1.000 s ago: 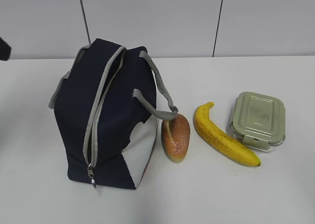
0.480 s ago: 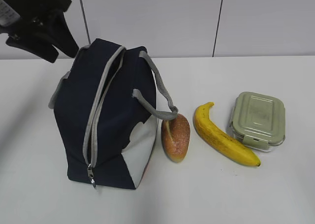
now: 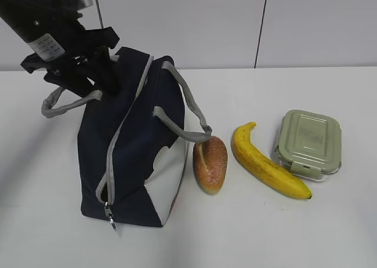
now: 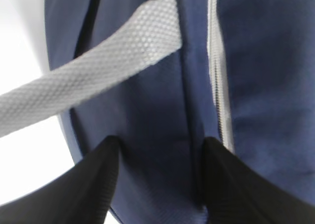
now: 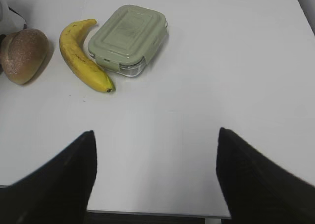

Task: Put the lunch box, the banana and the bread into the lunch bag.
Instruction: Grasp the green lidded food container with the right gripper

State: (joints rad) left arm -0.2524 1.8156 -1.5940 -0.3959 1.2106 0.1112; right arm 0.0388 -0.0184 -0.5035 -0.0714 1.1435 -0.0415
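Observation:
The navy lunch bag [image 3: 138, 147] stands at the left, and its grey zipper strip [image 3: 121, 141] runs down to a metal pull [image 3: 110, 212] at its front foot. My left gripper [image 3: 97, 73] is on the bag's top left edge. In the left wrist view it [image 4: 160, 145] is open, with the navy fabric [image 4: 147, 111] between its jaws and a grey handle [image 4: 98, 71] across the view. The bread [image 3: 210, 163], the banana [image 3: 268, 162] and the sage-lidded lunch box [image 3: 309, 139] lie in a row to the right of the bag. My right gripper [image 5: 155, 135] is open and empty over bare table, nearer than the banana [image 5: 81, 56] and the lunch box [image 5: 129, 39].
The white table [image 3: 330, 232] ends at a grey wall behind. The bag's left handle [image 3: 65, 106] sticks out to the left, and the right handle [image 3: 188, 123] droops onto the bread. The table's front edge [image 5: 157, 215] lies just under my right gripper.
My left arm has come in from the upper left down onto the bag's top. The bag's top has shifted right and its left handle has swung out. The food and the box have not moved.

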